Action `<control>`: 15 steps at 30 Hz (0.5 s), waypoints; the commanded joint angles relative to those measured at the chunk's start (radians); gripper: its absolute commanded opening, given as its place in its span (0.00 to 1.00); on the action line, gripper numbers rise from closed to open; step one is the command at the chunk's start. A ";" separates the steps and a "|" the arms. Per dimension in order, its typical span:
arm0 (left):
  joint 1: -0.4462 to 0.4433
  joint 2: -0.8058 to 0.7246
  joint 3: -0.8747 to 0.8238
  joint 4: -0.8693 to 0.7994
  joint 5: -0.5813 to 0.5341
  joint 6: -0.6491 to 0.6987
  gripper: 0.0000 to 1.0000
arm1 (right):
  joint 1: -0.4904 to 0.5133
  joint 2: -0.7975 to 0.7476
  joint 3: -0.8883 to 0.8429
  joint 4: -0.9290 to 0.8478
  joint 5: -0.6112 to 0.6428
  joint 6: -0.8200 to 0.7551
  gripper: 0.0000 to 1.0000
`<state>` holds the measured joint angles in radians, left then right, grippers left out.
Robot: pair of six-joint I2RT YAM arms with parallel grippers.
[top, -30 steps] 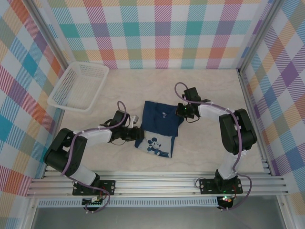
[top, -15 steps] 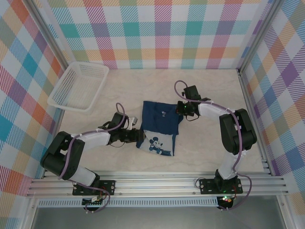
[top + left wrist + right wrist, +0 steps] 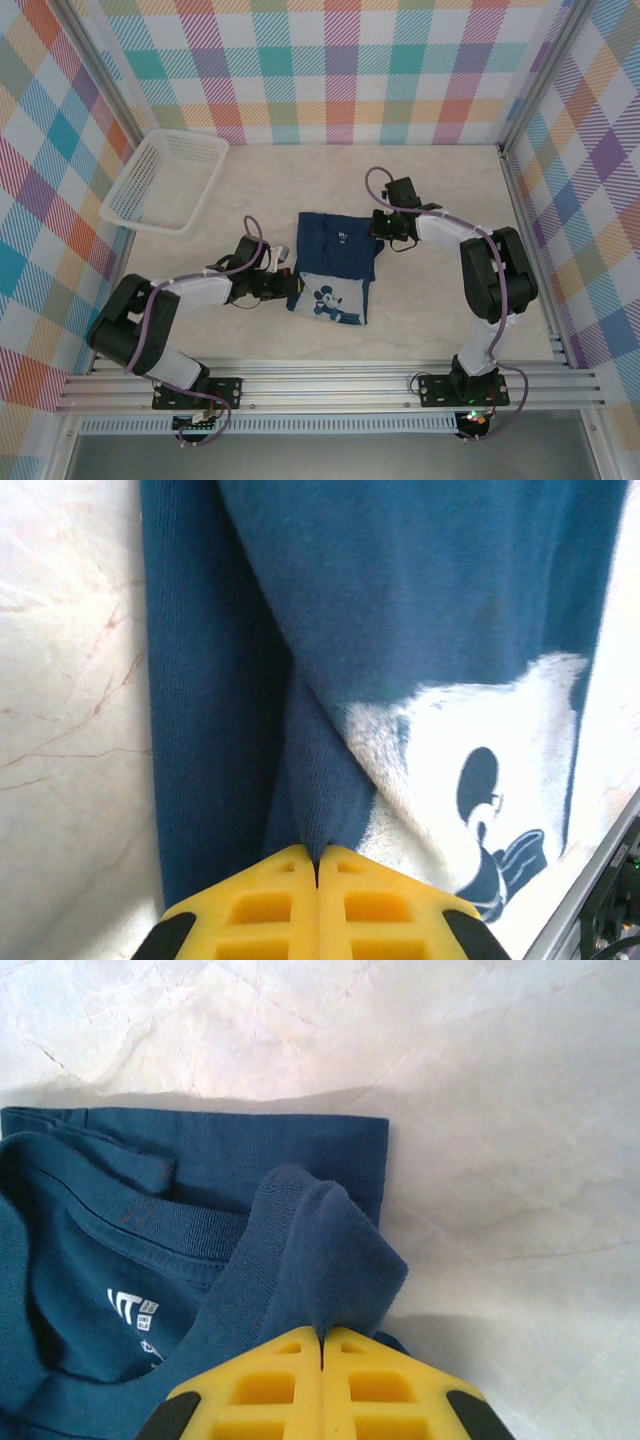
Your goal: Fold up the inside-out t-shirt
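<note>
— Pale marbled table (image 3: 440,190) inside checked walls (image 3: 340,70), white basket (image 3: 165,180) off at the far left. Whereabouts of the inside-out t-shirt (image 3: 335,265)?
— Flat at mid-table, between the two arms, well apart from the basket. Already doubled into a rough rectangle, by the look of it.
— Long axis?
— Far to near in the overhead view. Collar end with the neck label (image 3: 343,237) pointing away from the bases, cartoon print (image 3: 328,300) on the near panel.
— Left gripper (image 3: 291,284)?
— At the shirt's near-left edge, reaching in from the left. Clamped tight on a ridge of navy cloth (image 3: 310,780), no gap between the yellow tips.
— Right gripper (image 3: 381,232)?
— At the far-right corner, just beside the collar. Likewise closed on a pinch of fabric (image 3: 320,1250), bunched up over the tips.
— Nearer arm for the coming fold?
— Neither, really: opposite corners, one apiece. Probably a carry of the far end toward the near one, along that axis; hard to call. Worth minding the slack cloth between the two pinches.
</note>
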<state>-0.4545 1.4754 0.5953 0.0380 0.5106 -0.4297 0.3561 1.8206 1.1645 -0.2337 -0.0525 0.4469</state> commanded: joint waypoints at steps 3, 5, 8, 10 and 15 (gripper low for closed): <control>0.010 -0.142 -0.036 -0.105 -0.108 -0.010 0.00 | -0.031 0.017 0.041 -0.003 0.037 -0.028 0.02; 0.010 -0.157 -0.044 -0.123 -0.124 -0.010 0.00 | -0.034 0.024 0.044 0.002 0.035 -0.029 0.02; 0.011 -0.142 -0.049 -0.142 -0.136 -0.013 0.00 | -0.035 0.049 0.050 0.009 0.019 -0.025 0.02; 0.011 -0.117 -0.055 -0.143 -0.143 -0.022 0.00 | -0.035 0.070 0.054 0.021 -0.003 -0.024 0.02; 0.010 -0.058 -0.036 -0.175 -0.182 -0.027 0.00 | -0.034 0.122 0.084 0.018 -0.043 -0.043 0.05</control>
<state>-0.4545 1.3941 0.5632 -0.0578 0.3752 -0.4484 0.3283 1.9209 1.2045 -0.2272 -0.0788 0.4294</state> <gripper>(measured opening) 0.051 0.053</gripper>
